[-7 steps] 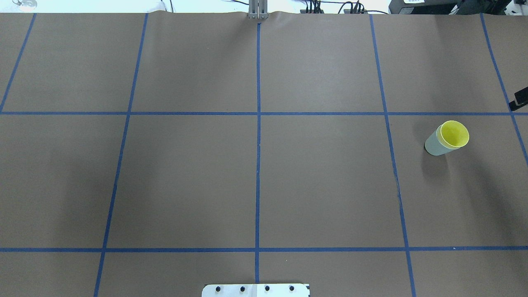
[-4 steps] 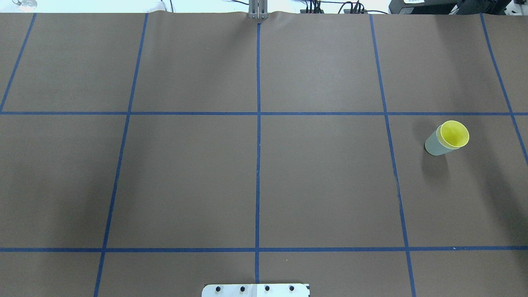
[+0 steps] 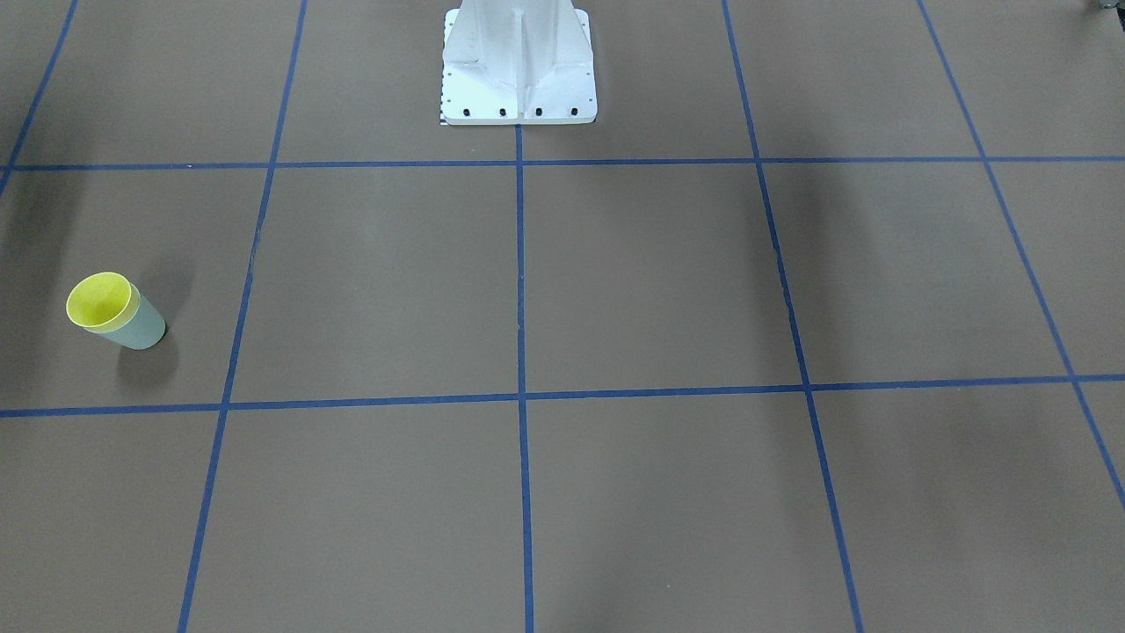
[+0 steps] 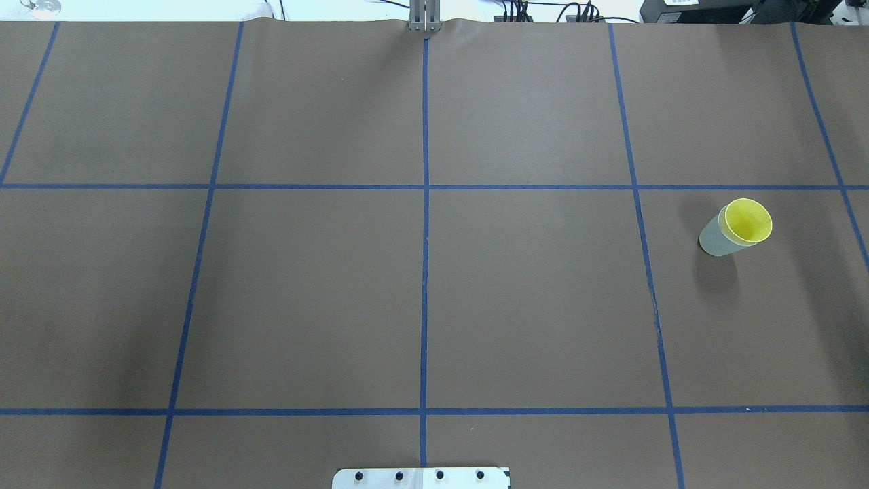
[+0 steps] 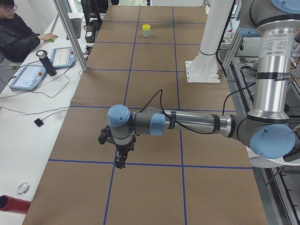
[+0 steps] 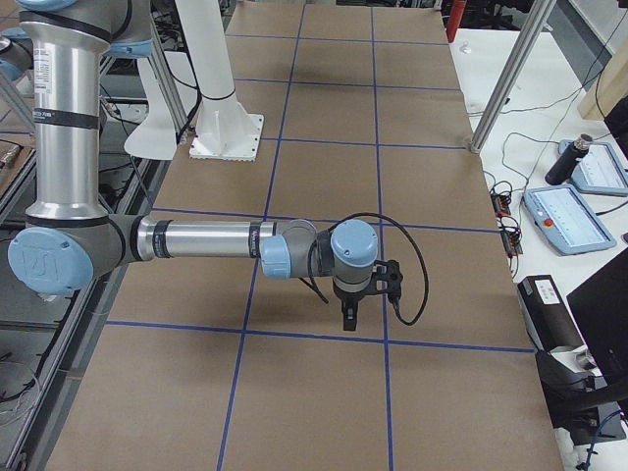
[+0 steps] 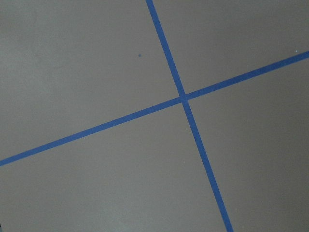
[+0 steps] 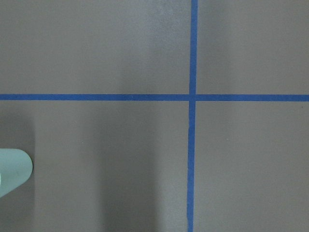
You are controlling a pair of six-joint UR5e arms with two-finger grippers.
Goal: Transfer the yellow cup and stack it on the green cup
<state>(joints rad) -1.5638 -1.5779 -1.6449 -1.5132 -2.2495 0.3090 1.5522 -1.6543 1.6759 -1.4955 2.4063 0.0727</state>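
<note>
starting on the left: the left pincer (image 5: 120,163) is hanging well above the table (image 4: 305,299) near a crossing of the blue tape lines (image 4: 425,272), well apart from both cups. it's only showing in a side view, so i can't tell how wide it's standing. nothing seems to be sitting in it.

moving right, the middle squares are giving loads of open room for an arm to swing through.

further right, the yellow cup (image 4: 748,221) is sitting nested inside the green cup (image 4: 711,240), upright, with just its rim poking out. they're in the right-hand column of squares, well away from the far edge. so i'm reckoning the stacking itself is done.

the right pincer (image 6: 349,322) is hovering near the table's right end. same deal: side view only, can't tell its opening, and it's holding neither cup. its wrist camera is catching a pale green sliver at the frame edge, probably the green cup, so it's near.

what i'm worrying about: those tumblers are looking light, and a low sweep of the right arm toward the middle could be clipping the stack, tipping it or shoving it along. lifting up first is looking safer.
</note>
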